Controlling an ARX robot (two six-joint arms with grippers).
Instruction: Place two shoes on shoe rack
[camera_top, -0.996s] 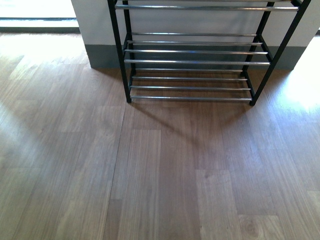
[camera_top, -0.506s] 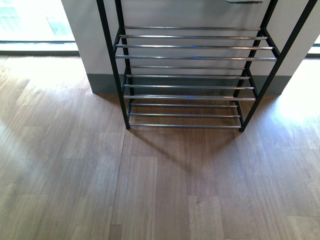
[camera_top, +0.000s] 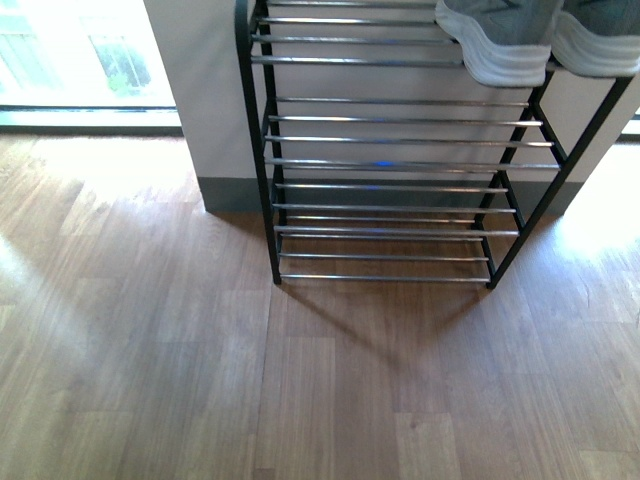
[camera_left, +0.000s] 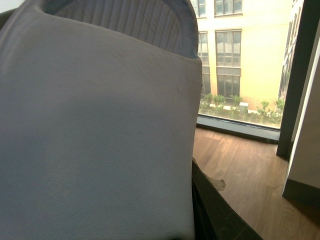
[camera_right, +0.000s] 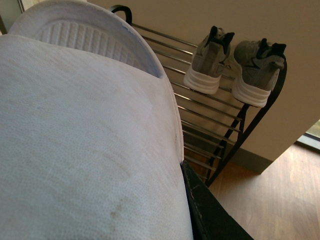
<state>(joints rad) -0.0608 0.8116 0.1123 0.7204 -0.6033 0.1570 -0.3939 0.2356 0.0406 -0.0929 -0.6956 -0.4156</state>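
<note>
The two shoes (camera_top: 495, 35) (camera_top: 600, 38), grey with thick white soles, stand side by side on the right end of an upper tier of the shoe rack (camera_top: 400, 121), cut off by the top of the front view. In the right wrist view the same pair (camera_right: 210, 55) (camera_right: 255, 67) stands upright on the rack's (camera_right: 200, 107) silver bars, well away from my right gripper (camera_right: 184, 200), which is shut and empty. My left gripper (camera_left: 193, 200) is shut too, and neither grey shoe nor rack shows in its view. Big white finger pads (camera_left: 95, 130) (camera_right: 85, 145) fill both wrist views. No arm shows in the front view.
The rack stands against a white wall pillar with a grey skirting (camera_top: 235, 195). Wooden floor (camera_top: 300, 390) stretches in front of it. A bright window (camera_top: 80, 50) is at the left. The left wrist view faces a floor-level window (camera_left: 235, 60) and a wall corner (camera_left: 305, 165).
The front view has risen and shifted: the rack now sits lower and more to the right in the picture, and the two shoes on its upper tier have come into view.
</note>
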